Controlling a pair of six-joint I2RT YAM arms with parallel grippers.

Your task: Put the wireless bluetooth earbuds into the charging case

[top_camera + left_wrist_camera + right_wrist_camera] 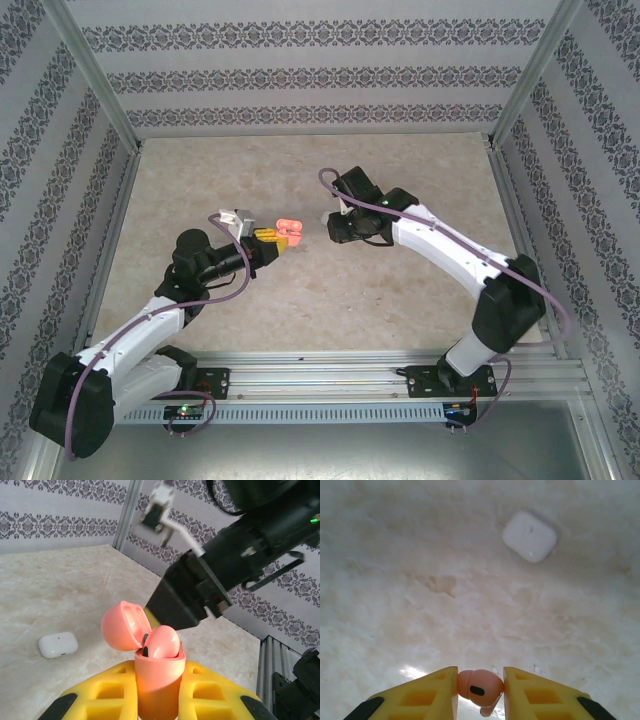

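Observation:
My left gripper [160, 672] is shut on the coral charging case [156, 680], held upright with its lid [121, 627] swung open. One coral earbud [162, 641] sits in the case. In the top view the left gripper [272, 240] and the case [289, 232] are mid-table. My right gripper [480, 680] is shut on a second coral earbud [479, 687], stem down, above the marble tabletop. From above, the right gripper [333, 228] hangs just right of the case. Its black body [200, 585] looms right behind the open lid.
A closed white case [58, 645] lies on the table to the left of the coral case, and it lies ahead of the right gripper [530, 536]. Patterned walls and metal frame posts [126, 515] enclose the table.

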